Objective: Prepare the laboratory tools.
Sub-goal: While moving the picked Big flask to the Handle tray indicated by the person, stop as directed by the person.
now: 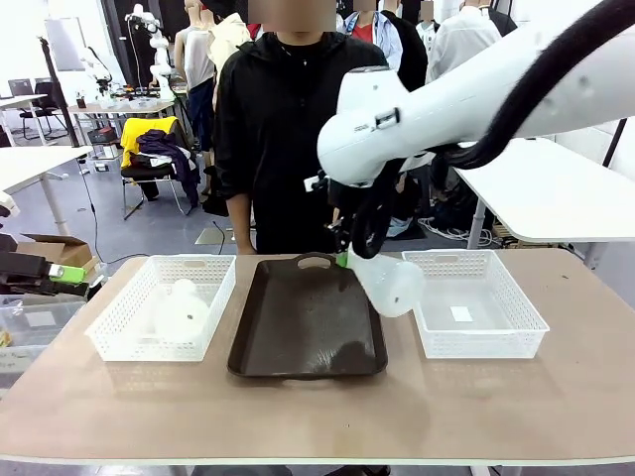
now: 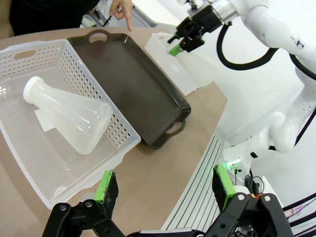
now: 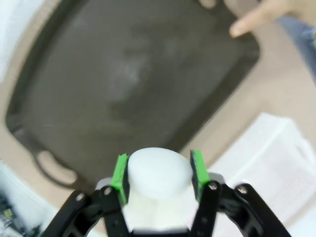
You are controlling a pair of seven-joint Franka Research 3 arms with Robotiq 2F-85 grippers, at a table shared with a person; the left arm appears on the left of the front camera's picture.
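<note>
One frosted white flask (image 1: pixel 394 285) hangs tilted over the right edge of the dark tray (image 1: pixel 298 327), its base towards the right basket. My right gripper (image 1: pixel 349 260) is shut on its neck; in the right wrist view the green pads (image 3: pixel 119 174) clamp the flask's white mouth (image 3: pixel 158 170) above the tray (image 3: pixel 123 89). A second flask (image 2: pixel 69 116) lies on its side in the left mesh basket (image 2: pixel 29 49), also visible from the front (image 1: pixel 184 309). My left gripper (image 2: pixel 165 190) stands open off the table's left side, nothing between its fingers.
A white mesh basket (image 1: pixel 516 322) holding only a small paper slip sits right of the tray. A person stands at the far side, a finger (image 3: pixel 244 23) pointing at the tray's far end. The left gripper (image 1: pixel 74 281) hangs beyond the table's left edge.
</note>
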